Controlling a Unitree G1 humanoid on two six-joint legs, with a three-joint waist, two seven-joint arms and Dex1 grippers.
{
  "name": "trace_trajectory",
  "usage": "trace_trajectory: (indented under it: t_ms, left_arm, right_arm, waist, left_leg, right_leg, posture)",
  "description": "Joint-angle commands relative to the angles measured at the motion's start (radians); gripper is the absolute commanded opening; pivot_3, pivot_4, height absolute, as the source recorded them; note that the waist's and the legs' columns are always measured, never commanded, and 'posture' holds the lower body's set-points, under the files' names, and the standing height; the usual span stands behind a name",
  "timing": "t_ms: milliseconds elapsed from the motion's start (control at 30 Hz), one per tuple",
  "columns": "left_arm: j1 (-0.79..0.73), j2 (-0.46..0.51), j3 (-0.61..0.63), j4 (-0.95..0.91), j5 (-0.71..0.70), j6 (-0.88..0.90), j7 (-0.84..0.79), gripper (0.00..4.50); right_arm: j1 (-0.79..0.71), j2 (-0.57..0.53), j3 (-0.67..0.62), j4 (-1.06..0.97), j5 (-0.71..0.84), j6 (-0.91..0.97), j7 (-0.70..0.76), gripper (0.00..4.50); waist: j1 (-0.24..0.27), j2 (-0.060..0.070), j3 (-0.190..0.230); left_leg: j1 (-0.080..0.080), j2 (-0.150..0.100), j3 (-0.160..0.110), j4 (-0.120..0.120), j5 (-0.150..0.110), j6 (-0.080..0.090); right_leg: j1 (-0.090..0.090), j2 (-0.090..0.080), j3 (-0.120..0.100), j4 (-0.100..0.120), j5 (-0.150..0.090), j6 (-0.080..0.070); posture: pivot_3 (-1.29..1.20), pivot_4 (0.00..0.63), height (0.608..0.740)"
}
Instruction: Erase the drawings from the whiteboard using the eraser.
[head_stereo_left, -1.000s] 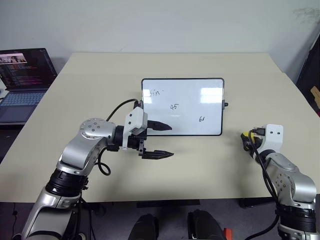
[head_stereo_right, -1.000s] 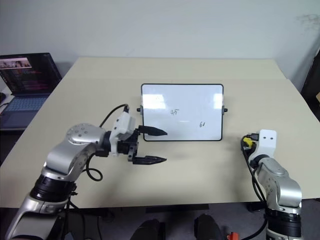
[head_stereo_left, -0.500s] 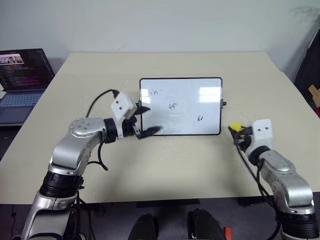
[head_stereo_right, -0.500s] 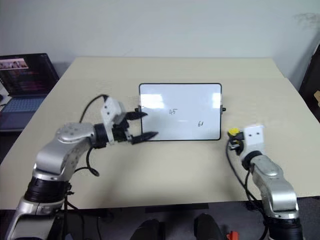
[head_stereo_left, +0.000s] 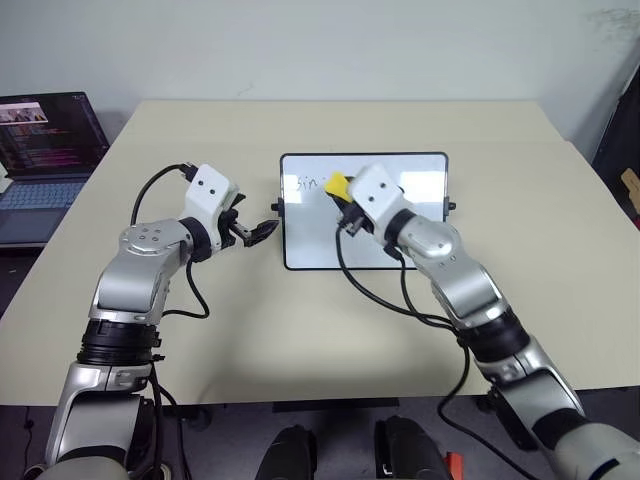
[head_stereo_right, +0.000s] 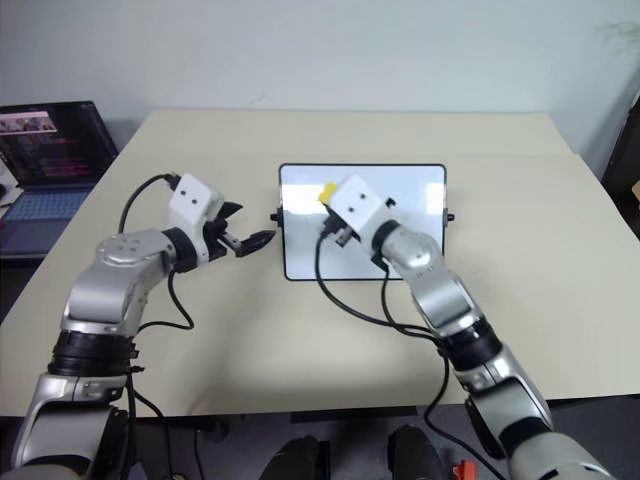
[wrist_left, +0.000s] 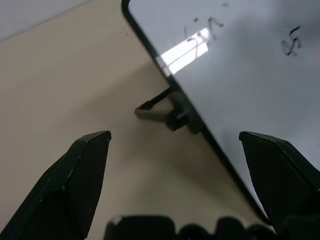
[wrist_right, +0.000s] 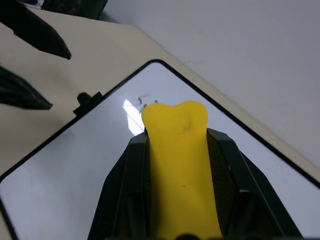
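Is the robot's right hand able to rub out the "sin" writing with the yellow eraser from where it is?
Probably yes. The right gripper holds the eraser above the whiteboard, beside "sin", with nothing between them. The left gripper stays off the board's edge.

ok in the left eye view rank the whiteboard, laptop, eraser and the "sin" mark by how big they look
1. whiteboard, largest, though the right arm covers part of it
2. laptop, cut off at the picture's edge, so its rank is unsure
3. eraser, only its yellow tip shows
4. "sin" mark, smallest
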Motion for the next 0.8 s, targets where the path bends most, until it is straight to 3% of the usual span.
trace_trajectory:
  t_ms: [33,500,800]
  left_arm:
    - [-0.045,-0.009,0.005,0.007,0.016,-0.028,0.008,4.50]
    - [-0.083,-0.027,-0.006,-0.016,-0.024,-0.019,-0.112,4.50]
    - [-0.059,-0.027,0.000,-0.067,-0.035,0.006,-0.135,4.50]
  right_arm:
    - [-0.128,0.047,0.028,0.145,-0.058,-0.094,0.021,1.19]
    - [-0.433,0.186,-0.011,0.769,-0.145,-0.378,-0.039,1.19]
    - [-0.470,0.215,-0.010,0.926,-0.181,-0.458,-0.051,1.19]
  waist:
    - [0.000,0.000,0.000]
    - [-0.026,0.000,0.000]
    - [-0.032,0.000,0.000]
  left_leg:
    - [0.000,0.000,0.000,0.000,0.000,0.000]
    - [0.000,0.000,0.000,0.000,0.000,-0.001]
    - [0.000,0.000,0.000,-0.001,0.001,-0.001]
  right_leg:
    - [0.000,0.000,0.000,0.000,0.000,0.000]
    - [-0.001,0.000,0.000,0.002,0.000,0.000]
    - [-0.002,-0.001,0.001,0.003,0.000,0.000]
  posture:
    - [0.00,0.150,0.740]
    - [0.00,0.150,0.740]
    - [0.00,0.150,0.740]
